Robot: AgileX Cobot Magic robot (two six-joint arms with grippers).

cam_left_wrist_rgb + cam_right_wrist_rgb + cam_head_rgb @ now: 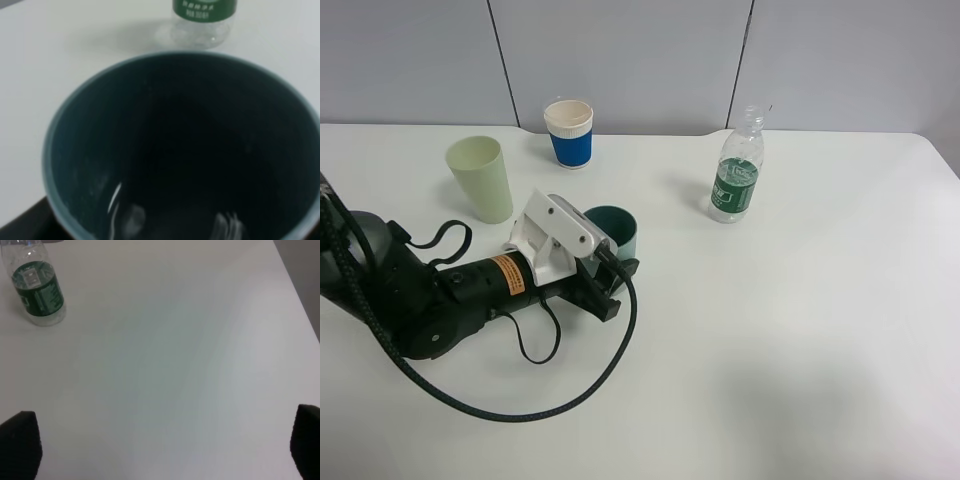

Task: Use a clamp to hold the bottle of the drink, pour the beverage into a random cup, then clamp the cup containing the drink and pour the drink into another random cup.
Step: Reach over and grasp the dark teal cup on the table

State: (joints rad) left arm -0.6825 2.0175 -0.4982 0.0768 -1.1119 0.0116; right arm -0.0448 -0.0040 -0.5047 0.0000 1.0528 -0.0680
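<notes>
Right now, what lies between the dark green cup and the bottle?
Only bare white table separates the dark green cup from the bottle; the exterior high view shows it.

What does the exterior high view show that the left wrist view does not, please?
Only the exterior high view shows the pale green cup, the blue-and-white cup, the left arm and the bottle's neck. Only the left wrist view shows the glints at the bottom of the dark teal cup. Both show the dark teal cup, the bottle's green label and the white table.
</notes>
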